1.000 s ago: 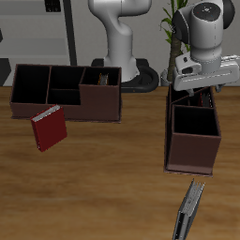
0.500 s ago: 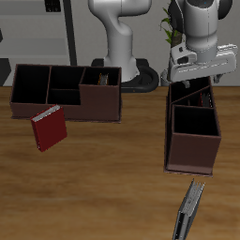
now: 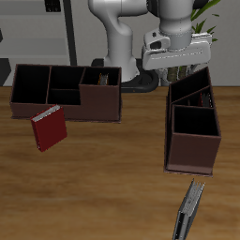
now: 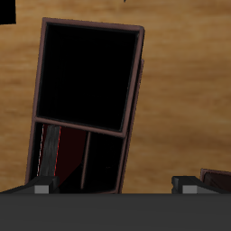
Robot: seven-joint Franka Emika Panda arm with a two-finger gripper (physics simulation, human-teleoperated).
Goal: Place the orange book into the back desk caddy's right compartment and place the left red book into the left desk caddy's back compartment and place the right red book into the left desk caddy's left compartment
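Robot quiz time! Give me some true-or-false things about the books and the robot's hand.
1. The right red book lies on the table, outside both caddies. True.
2. The fingers are squeezing a book. False: they are spread apart with nothing between them.
3. The gripper hangs right over that red book. False: it is up by the left desk caddy.
4. Something dark red, the left red book, sits inside that caddy. True.

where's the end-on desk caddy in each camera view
Exterior view: the end-on caddy stands by the table's edge, under the tool, a book lying before it.
Wrist view: it is left of centre in the picture.
Shared landmark: its big dark square compartment.
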